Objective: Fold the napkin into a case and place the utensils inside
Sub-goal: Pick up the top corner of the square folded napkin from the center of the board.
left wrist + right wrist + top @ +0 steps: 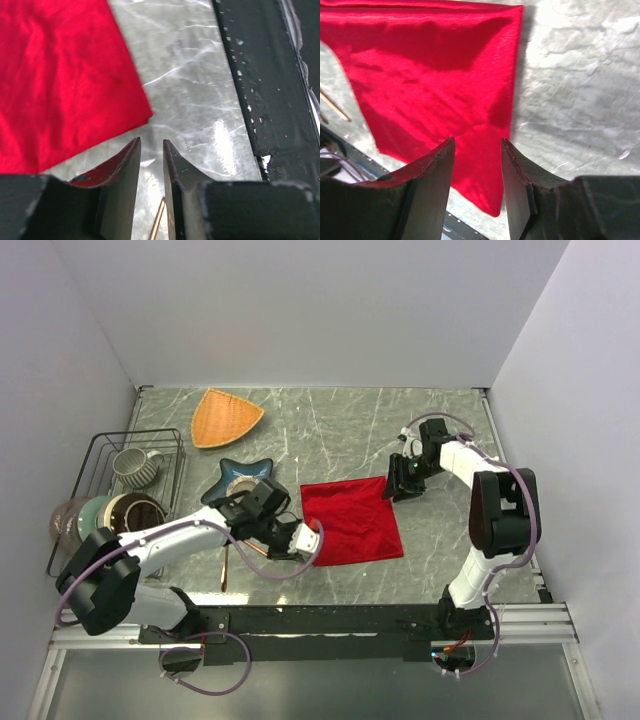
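left end effector [151, 142] parted — napkin [350, 520] flat

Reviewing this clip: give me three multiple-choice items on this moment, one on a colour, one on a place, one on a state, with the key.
1. The napkin is: A blue; B red; C white.
2. The orange plate lies: A on the napkin; B far left, beyond the blue star dish; C touching the napkin's right edge.
3. The right pincer stands: A shut on the orange plate; B shut on the napkin; C open and empty.
Key: B, the cloth is bright red in every view; B, the top view shows it past the dish; C, its wrist view shows a clear gap between the jaws.
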Controlling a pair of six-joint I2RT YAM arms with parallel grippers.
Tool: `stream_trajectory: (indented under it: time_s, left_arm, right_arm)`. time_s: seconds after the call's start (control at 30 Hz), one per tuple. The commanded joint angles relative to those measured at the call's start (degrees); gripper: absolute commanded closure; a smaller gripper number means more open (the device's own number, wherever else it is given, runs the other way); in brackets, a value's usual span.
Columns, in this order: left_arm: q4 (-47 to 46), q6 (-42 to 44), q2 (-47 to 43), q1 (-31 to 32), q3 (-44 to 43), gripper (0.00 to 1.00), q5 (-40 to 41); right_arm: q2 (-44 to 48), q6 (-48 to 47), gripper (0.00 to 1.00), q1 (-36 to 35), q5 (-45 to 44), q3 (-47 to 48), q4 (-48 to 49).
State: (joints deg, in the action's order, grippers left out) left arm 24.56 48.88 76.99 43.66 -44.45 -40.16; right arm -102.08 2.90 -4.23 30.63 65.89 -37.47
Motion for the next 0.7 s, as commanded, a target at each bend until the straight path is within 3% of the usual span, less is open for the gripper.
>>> stream_trajectory:
  time_s: [0.0,0.17,0.43,0.67]
  left_arm:
    - [-4.6,5.7,-0.8,3.6,0.9,0.70,-0.3]
    - [-8.4,4.8,0.7,6.8,2.0,0.69,2.5]
    - [-11.0,6.5,4.1,9.1,2.5,0.59,5.4]
    - [-13.2,7.5,7.0,10.1,2.6,0.61,7.0]
  right_arm:
    - [4.8,0.3,0.50,0.5,3.7,1.5,-1.1]
    - [5.8,1.5,0.50,0.5,4.6,-0.1,-0.4]
    - [6.9,2.6,0.50,0.5,4.3,-1.7,0.2]
    - [7.5,2.9,0.50,0.5,3.9,-2.2,0.4]
